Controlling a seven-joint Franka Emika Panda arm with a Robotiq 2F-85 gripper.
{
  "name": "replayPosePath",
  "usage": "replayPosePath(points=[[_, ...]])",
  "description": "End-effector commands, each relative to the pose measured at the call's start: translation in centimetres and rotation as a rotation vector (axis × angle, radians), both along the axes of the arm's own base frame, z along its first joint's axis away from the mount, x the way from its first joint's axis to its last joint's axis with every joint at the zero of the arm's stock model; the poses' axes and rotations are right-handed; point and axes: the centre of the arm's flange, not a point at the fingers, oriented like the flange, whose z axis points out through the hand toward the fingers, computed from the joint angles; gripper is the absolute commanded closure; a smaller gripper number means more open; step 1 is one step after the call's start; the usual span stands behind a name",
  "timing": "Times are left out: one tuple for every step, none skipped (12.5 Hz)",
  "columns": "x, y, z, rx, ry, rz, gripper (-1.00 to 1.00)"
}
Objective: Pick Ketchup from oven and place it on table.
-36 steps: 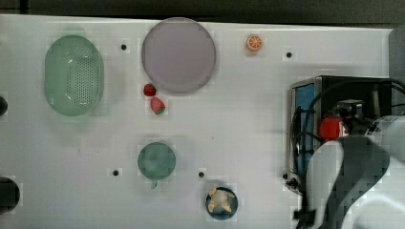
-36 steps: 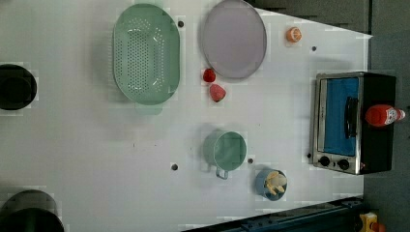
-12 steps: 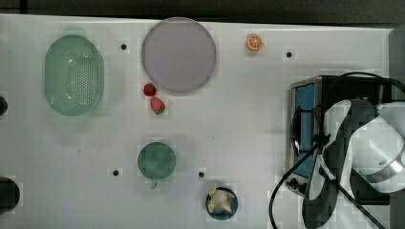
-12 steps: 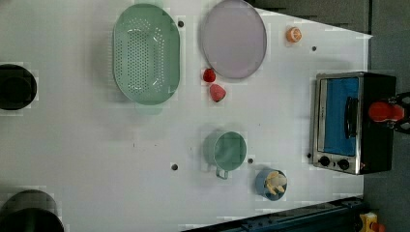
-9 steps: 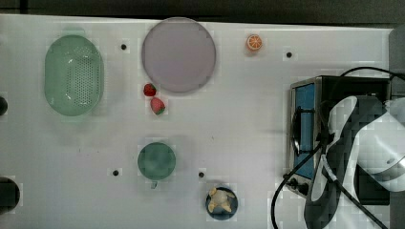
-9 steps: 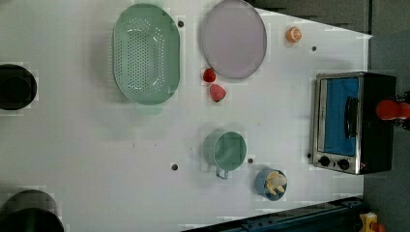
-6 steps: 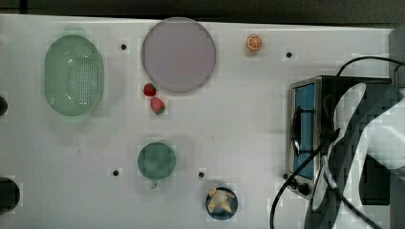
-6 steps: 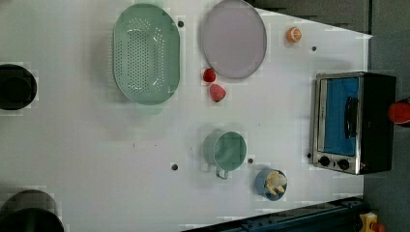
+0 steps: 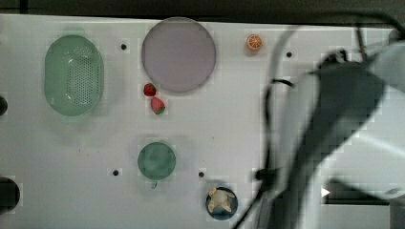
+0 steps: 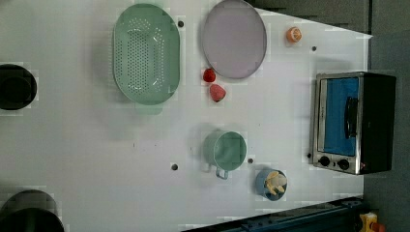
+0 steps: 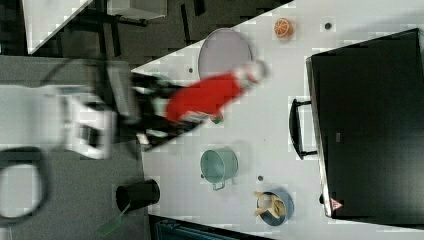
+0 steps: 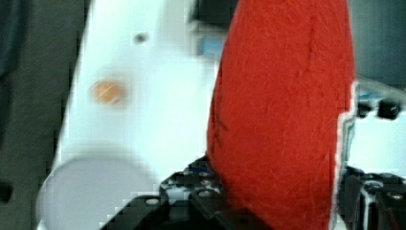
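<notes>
One gripper (image 11: 165, 117) is clamped on the ketchup (image 11: 202, 98), held lying sideways above the worktop (image 11: 260, 125). Its white cap points toward the oven (image 11: 367, 125), well apart from it

You are looking at a robot lab. The white table (image 10: 96, 145) has bolt holes, with toy strawberries (image 10: 213, 84) and a toaster oven (image 10: 353, 123).

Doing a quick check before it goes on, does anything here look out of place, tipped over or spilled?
Only the ketchup: it is off the oven and held in the end effector, lying tilted, above the table. Nothing looks spilled or tipped, and the oven door is closed.
</notes>
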Motion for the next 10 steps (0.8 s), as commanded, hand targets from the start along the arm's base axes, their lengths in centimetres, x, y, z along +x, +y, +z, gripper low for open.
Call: replayPosePath(points=[[2.1, 13.1, -0.1, 0.036, 0.040, 0.227, -0.27], [2.2, 15.5, -0.9, 0.042, 0.057, 0.271, -0.27], [2.2, 17.7, -2.0, 0.047, 0.076, 0.309, -0.27], [2.1, 19.4, -3.2, 0.052, 0.100, 0.337, -0.27], [1.9, 20.5, -4.7, 0.055, 0.128, 0.356, -0.27], [1.6, 21.2, -6.4, 0.053, 0.153, 0.369, -0.27], [1.4, 21.4, -8.3, 0.045, 0.172, 0.375, -0.27], [1.2, 21.4, -10.4, 0.039, 0.181, 0.377, -0.27], [1.0, 21.2, -12.5, 0.031, 0.183, 0.376, -0.27], [0.6, 21.0, -14.8, 0.027, 0.184, 0.374, -0.27]])
